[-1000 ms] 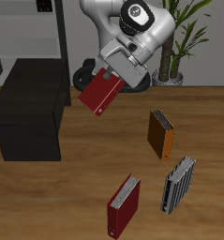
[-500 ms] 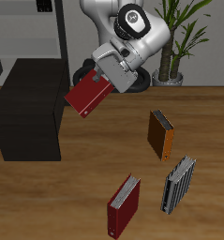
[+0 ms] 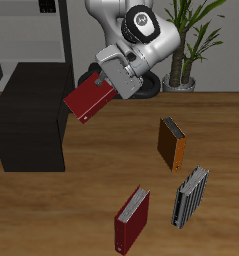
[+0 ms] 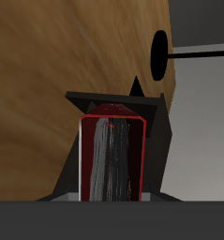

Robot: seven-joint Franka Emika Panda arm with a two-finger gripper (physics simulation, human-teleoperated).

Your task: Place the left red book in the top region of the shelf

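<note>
My gripper (image 3: 105, 82) is shut on the left red book (image 3: 87, 99), a slim dark red hardcover, and holds it tilted in the air beside the upper edge of the shelf (image 3: 31, 115), a low black box. In the wrist view the book (image 4: 110, 159) shows end-on between the fingers, its pages grey inside a red cover, with the black shelf (image 4: 193, 23) farther off. A second red book (image 3: 132, 219) stands on the table near the front edge.
An orange-brown book (image 3: 171, 143) and a grey striped book (image 3: 190, 196) stand on the wooden table (image 3: 101, 190). A tall pale grey rack (image 3: 36, 30) stands behind the shelf. A potted plant (image 3: 191, 45) stands at the back.
The gripper has carried the red book through the air toward the black shelf and slightly upward. The other books have not moved.
</note>
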